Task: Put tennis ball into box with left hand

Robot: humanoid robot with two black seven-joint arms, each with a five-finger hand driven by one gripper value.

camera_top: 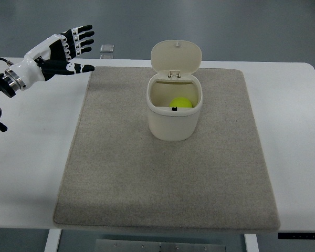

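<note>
The tennis ball (pixel 181 103) lies inside the open-lidded box (pixel 174 122) at the mat's (pixel 147 178) far middle, so the placing looks done, and the left hand (pixel 68 50) (fingers spread, holding nothing) at far left probably only needs to retreat.

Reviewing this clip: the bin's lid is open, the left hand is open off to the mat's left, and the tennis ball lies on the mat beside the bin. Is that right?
Not quite. The top view shows the tennis ball inside the bin, not on the mat beside it. The rest holds: the lid is open, and the left hand is open, off to the mat's left.
</note>
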